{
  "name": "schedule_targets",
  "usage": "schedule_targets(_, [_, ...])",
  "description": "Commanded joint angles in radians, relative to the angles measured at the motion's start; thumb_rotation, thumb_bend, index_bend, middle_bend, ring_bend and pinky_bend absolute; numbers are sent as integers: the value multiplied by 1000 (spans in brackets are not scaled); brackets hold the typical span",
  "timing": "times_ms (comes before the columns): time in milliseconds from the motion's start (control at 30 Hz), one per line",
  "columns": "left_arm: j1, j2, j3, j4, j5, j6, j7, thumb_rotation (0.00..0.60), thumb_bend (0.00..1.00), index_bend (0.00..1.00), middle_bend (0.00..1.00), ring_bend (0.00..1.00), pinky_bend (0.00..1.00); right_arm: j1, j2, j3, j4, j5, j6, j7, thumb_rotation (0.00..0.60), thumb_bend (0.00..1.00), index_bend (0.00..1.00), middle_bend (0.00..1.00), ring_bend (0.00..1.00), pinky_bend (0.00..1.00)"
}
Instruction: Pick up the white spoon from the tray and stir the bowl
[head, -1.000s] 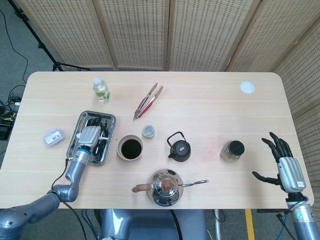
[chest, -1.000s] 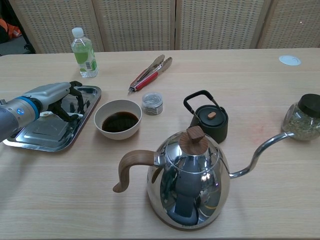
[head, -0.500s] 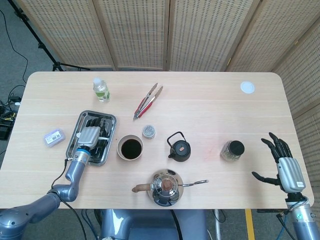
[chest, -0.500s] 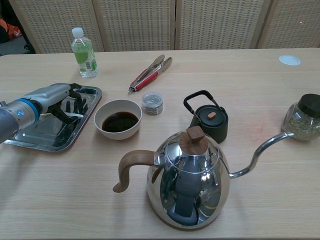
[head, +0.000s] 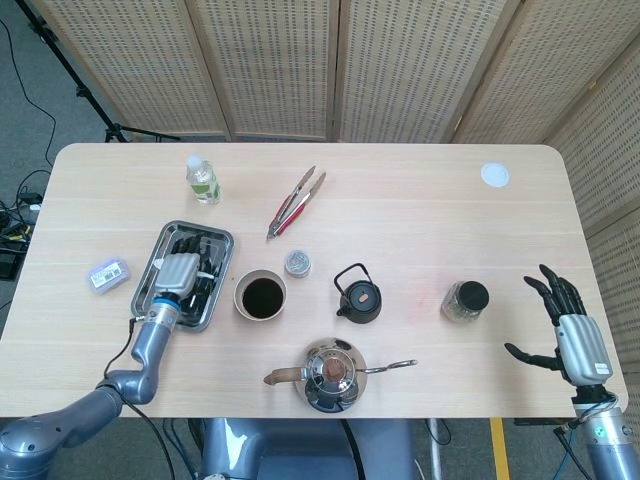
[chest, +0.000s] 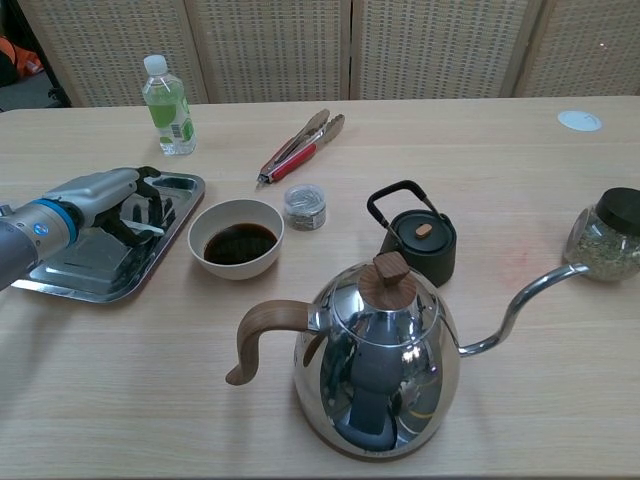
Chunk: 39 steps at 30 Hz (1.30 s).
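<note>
In the head view, the left hand (head: 180, 271) lies over the metal tray (head: 223, 246) at the left of the frame, fingers curled down into it; the white spoon (head: 205, 275) shows only as a pale sliver beside the fingers, and whether it is grasped cannot be told here. The bowl (head: 260, 296) of dark liquid sits just right of the tray. At the lower right edge the right hand (head: 571, 327) hangs off the table, fingers spread, grasping nothing. In the chest view, the left hand (chest: 105, 195) reaches from the left edge over the tray (chest: 80, 283), its dark fingers (chest: 148, 205) bent around the white spoon (chest: 140, 226), which lies low in the tray; a firm grip cannot be confirmed. The bowl (chest: 236, 240) stands just right of the tray, a steel kettle (chest: 375, 360) at lower centre.
</note>
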Motion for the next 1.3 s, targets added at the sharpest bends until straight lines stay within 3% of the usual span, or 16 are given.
schedule_targets(33, [4,5,-2,-4,2,5,-7,600,438,685,0,0,0,0,0,-1,0,-1,0,0,600,0,114,0,0,0])
schedule_targets(367, [26,81,-11,-103,29,59,-56,600,438,685,0,0,0,1,-2,-5,-3,-5,-2,-6,600,0,114,0,0,0])
schedule_targets(733, [77,263,-16,-390,108,148,-215,600,435,685,0,0,0,-1,-3,-7,-6,-6,-1,-10,600,0,114,0,0,0])
schedule_targets(967, [122,392,-6,-622,233,244,-450,600,437,685,0,0,0,-1,-4,-10,-9,-10,-1,-13,600,0,114,0,0,0])
schedule_targets(1067, [135,434,21,-717,309,274,-627,600,438,687,0,0,0,-1,-4,-12,-11,-13,0,-15,600,0,114,0,0,0])
schedule_targets(1167, [129,454,44,-767,366,275,-815,600,437,694,0,0,0,-2,-4,-14,-14,-17,3,-18,600,0,114,0,0,0])
schedule_targets(1300, [107,429,71,-742,435,296,-992,600,437,706,0,0,0,-3,-2,-14,-17,-17,4,-17,600,0,114,0,0,0])
